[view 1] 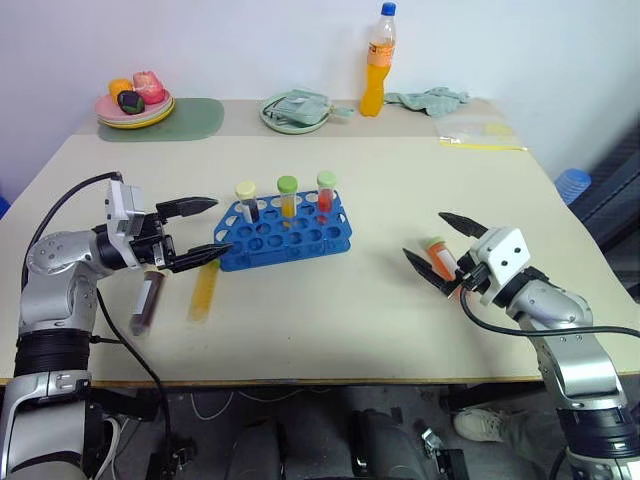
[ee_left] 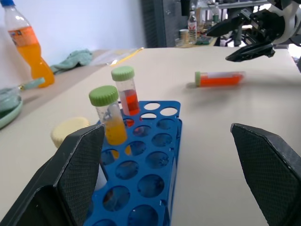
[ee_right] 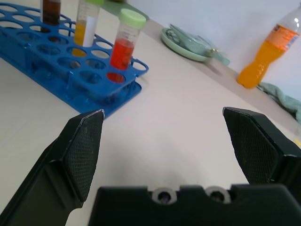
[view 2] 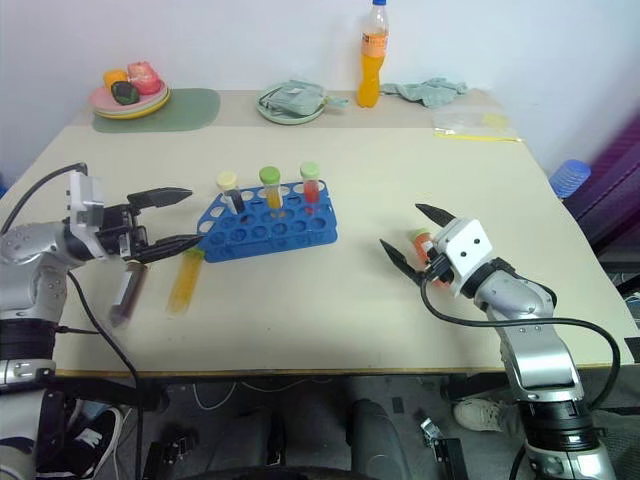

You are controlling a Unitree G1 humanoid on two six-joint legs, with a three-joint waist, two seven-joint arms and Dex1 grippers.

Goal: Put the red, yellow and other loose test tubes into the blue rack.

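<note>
The blue rack (view 1: 285, 238) stands mid-table with three capped tubes upright in its second row from the far side: dark (view 1: 248, 203), yellow (view 1: 288, 198) and red (view 1: 325, 194). Loose tubes lie flat on the table: a maroon one (view 1: 147, 302) and a yellow one (view 1: 204, 290) near the front left, and a red-orange one with a green cap (view 1: 440, 257) at the right. My left gripper (view 1: 222, 225) is open and empty just left of the rack, above the two left tubes. My right gripper (view 1: 423, 234) is open and empty, hovering over the red-orange tube (ee_left: 220, 78).
Along the table's far edge stand an orange drink bottle (view 1: 377, 62), a pale green plate (view 1: 294, 112) holding a cloth, a plate of toy food (view 1: 134, 101) on a green mat, another cloth (view 1: 430, 99) and a clear bag (view 1: 478, 135).
</note>
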